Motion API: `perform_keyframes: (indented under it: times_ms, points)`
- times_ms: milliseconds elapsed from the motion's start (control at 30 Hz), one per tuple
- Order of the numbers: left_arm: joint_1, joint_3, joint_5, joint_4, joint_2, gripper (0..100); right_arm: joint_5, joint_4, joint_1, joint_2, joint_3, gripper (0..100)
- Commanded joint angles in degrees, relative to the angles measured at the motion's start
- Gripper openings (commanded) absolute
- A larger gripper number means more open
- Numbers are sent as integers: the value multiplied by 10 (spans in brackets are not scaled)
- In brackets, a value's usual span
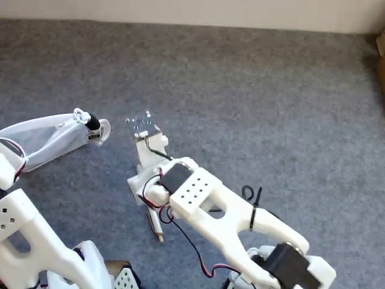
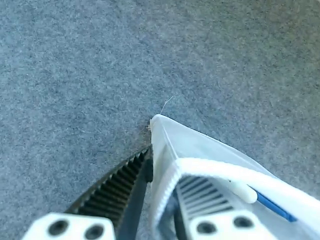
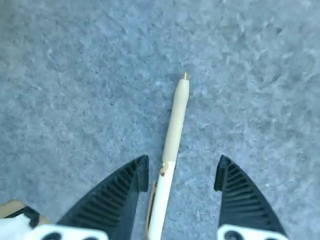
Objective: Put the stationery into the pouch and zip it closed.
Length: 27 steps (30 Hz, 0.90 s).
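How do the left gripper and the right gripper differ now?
The left gripper is shut on the pouch; the right gripper is open, holding nothing. The right gripper straddles a cream pen lying on the carpet; the left gripper has only the pouch between its fingers. Both have black ribbed fingers.

Small robot lab or hobby test bench, not home room. Grey felt-like mat point(image 1: 271, 90) covers whole table. White plastic arms point(image 1: 228, 211), exposed red and black wires point(image 1: 204, 270). Pale wall strip point(image 1: 210, 11) along top of frame.
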Motion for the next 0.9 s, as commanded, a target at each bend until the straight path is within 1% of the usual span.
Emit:
perform_keyframes:
  times_ms: [0, 233, 433, 567, 767, 867]
  points:
    - [19, 0, 3, -9, 3, 53, -6, -15, 5, 58, -3, 205]
    - [20, 15, 3, -13, 1, 53, -6, -19, 3, 175, -80, 205]
    - [20, 15, 4, -13, 2, 53, -6, -21, 1, 205, -116, 205]
    - [20, 16, 4, -13, 1, 53, -6, -20, 6, 182, -117, 205]
    - [18, 15, 4, -13, 1, 53, -7, -24, 16, 97, -114, 205]
    - [18, 15, 3, -13, 1, 53, -14, -73, 15, 92, -100, 205]
